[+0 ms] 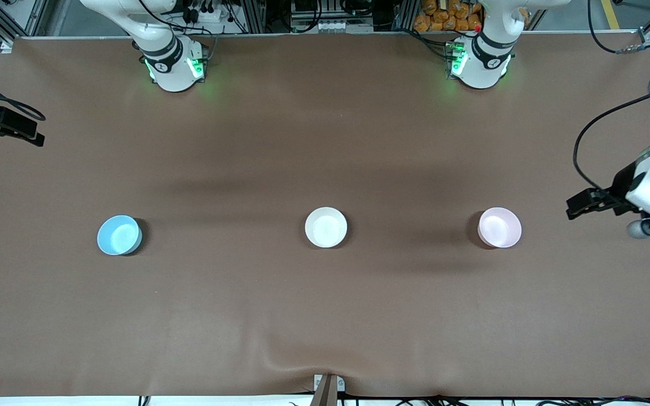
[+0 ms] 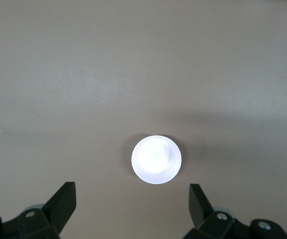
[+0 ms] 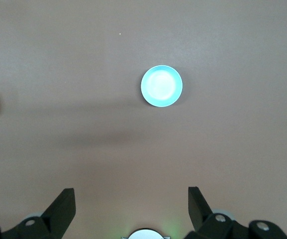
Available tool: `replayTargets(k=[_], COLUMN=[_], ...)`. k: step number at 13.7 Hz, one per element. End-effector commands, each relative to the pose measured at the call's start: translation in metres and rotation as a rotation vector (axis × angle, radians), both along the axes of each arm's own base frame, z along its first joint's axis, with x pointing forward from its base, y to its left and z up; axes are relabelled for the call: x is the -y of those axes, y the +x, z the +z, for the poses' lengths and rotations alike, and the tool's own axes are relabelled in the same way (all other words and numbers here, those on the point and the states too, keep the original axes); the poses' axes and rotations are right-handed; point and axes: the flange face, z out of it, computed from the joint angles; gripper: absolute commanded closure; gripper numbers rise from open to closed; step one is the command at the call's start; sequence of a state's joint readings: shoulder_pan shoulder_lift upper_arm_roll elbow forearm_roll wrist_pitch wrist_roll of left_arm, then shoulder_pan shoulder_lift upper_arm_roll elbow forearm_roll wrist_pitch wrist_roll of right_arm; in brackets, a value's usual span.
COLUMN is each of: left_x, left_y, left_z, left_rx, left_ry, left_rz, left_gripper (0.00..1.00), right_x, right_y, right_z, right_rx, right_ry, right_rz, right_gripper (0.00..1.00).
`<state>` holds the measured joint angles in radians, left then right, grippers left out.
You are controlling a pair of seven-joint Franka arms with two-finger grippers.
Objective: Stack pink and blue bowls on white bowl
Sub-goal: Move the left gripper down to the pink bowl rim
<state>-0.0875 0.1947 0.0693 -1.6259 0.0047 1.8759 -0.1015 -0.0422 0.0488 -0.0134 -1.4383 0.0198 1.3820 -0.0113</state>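
Three small glossy bowls are set in a row on a brown table, with both grippers raised and spread wide, holding nothing.

The white bowl (image 1: 326,227) sits in the middle, the blue bowl (image 1: 119,235) toward the right arm's end, the pink bowl (image 1: 500,227) toward the left arm's end. The left gripper (image 2: 132,201) hangs near the pink bowl; the right gripper (image 3: 132,201) is high over the table's edge. The bowls are judged light, stiff, slippery and breakable; a rim pinch, one finger inside, is advised.
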Motion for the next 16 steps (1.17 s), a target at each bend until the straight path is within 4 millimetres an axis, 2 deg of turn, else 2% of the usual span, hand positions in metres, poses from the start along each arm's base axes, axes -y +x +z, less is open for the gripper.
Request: replayTargets(k=[1, 6, 9, 12, 16], left_x=[0.003, 0.001, 0.000, -0.002, -0.003], left_y=[-0.007, -0.018, -0.018, -0.015, -0.014], left_z=[-0.034, -0.087, -0.127, -0.179, -0.238], left_rx=[0.003, -0.007, 0.006, -0.054, -0.069], left_ry=[0.000, 0.001, 0.002, 0.008, 0.012], left_rz=[-0.016, -0.018, -0.017, -0.015, -0.015], left_gripper=[0.00, 0.00, 0.00, 0.00, 0.00], right_x=[0.002, 0.002, 0.002, 0.002, 0.002], right_y=[-0.006, -0.005, -0.005, -0.005, -0.005], right_z=[0.004, 0.003, 0.003, 0.003, 0.003], right_rx=[-0.002, -0.005, -0.005, -0.005, -0.005], right_ry=[-0.001, -0.001, -0.001, -0.001, -0.001], right_rz=[-0.006, -0.006, -0.006, -0.006, -0.006], right_gripper=[0.00, 0.00, 0.00, 0.00, 0.00])
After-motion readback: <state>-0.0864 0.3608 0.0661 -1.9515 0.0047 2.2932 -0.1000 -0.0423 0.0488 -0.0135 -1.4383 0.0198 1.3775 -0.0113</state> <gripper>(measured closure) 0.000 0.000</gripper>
